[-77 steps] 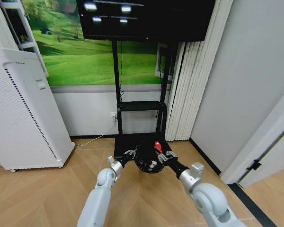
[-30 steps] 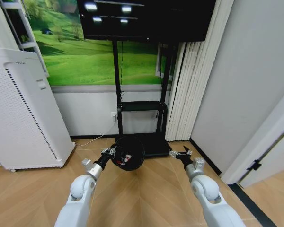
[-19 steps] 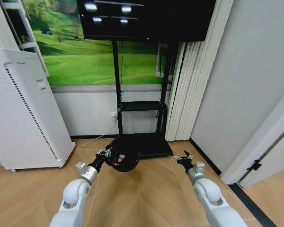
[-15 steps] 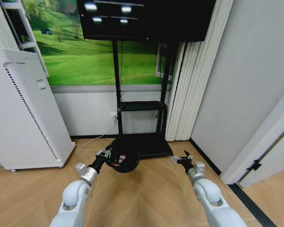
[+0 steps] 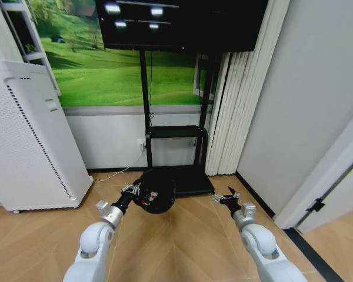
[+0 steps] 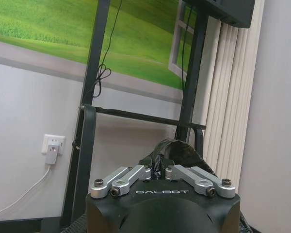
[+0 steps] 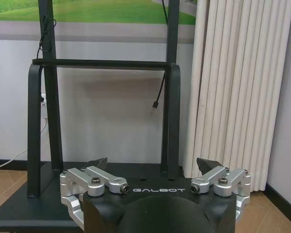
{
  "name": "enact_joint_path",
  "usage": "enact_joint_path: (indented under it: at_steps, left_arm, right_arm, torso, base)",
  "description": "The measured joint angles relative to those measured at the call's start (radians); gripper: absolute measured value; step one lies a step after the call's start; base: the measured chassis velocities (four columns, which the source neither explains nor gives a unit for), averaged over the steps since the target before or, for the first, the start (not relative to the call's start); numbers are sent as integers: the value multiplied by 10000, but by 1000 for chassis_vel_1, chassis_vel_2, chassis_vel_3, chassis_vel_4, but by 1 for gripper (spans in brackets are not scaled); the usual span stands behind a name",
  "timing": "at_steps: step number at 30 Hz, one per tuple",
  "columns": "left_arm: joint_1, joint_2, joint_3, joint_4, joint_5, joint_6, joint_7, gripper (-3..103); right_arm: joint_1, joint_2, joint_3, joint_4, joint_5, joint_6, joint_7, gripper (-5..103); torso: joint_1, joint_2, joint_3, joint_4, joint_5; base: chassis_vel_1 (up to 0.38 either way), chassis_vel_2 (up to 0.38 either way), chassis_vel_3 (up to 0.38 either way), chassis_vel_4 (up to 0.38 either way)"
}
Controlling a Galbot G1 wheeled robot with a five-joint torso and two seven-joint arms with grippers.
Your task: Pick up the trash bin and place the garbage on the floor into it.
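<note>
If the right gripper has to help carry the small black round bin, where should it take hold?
Probably the bag-lined rim of the small black round bin, on its free right side. The left gripper already pinches the left rim, and the open right gripper hangs level on that side.

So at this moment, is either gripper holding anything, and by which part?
The left gripper holds the trash bin off the floor, pinching the bag-lined rim. The right gripper is open and holds nothing.
</note>
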Motion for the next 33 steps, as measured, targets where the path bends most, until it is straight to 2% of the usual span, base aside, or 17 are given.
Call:
enact_joint_path:
  at_steps: [13, 28, 33]
  left_arm:
    - [-255, 70, 118, 113, -63, 20, 9, 7]
    - [-338, 33, 177, 195, -54, 40, 23, 7]
    - [-338, -6, 187, 225, -54, 41, 32, 7]
  right_arm:
    - [-11, -151, 12, 99, 126, -12, -58, 100]
    - [-64, -142, -6, 84, 224, 5, -102, 100]
    - [-121, -94, -28, 12, 186, 229, -161, 100]
  torso:
    - [2, -1, 1, 1, 0]
    - [0, 0, -1, 0, -2]
    - [-1, -1, -1, 1, 0]
  base:
    - [14, -10, -17, 14]
    - [118, -180, -128, 166]
    - [64, -104, -74, 124]
